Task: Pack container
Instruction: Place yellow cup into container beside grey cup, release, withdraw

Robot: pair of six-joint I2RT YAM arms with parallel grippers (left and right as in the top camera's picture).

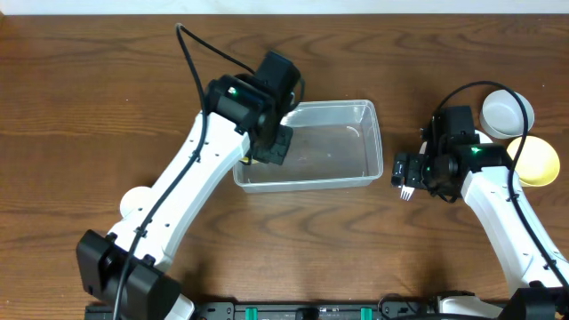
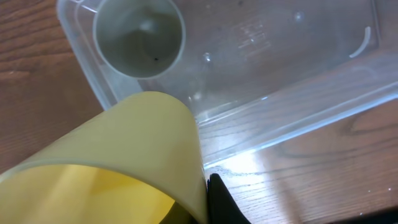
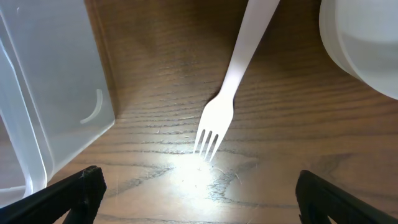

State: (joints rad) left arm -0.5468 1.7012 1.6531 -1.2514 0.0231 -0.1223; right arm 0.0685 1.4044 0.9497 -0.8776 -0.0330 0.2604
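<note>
We see the wooden table (image 1: 80, 98) filling the overhead view, with the left arm (image 1: 178, 200) reaching from 7 o'clock toward the middle and the right arm (image 1: 507, 213) coming up from 5 o'clock. The container (image 1: 342, 142) lies just above the table's centre, long side running 9 to 3 o'clock, flat on the wood. At 3 o'clock, well apart from it, a white bowl (image 1: 507, 114) and a yellow bowl (image 1: 536, 163) sit beside each other. A white round thing (image 1: 133, 203) shows at 8 o'clock, half hidden by the left arm, and we cannot tell what it is. The left gripper (image 1: 271, 144) hangs over the container's 9 o'clock end. It pinches a yellow cup (image 2: 124, 155), one dark finger (image 2: 219, 202) lying against the cup's outer wall and the other hidden. A pale grey cup (image 2: 140, 37) stands upright inside the container's corner, mouth up. The right gripper (image 1: 404, 169) hovers just off the container's 3 o'clock end, its fingers (image 3: 81, 190) spread wide, holding nothing. Between them a white plastic fork (image 3: 224, 106) lies on the wood beside the container wall.
</note>
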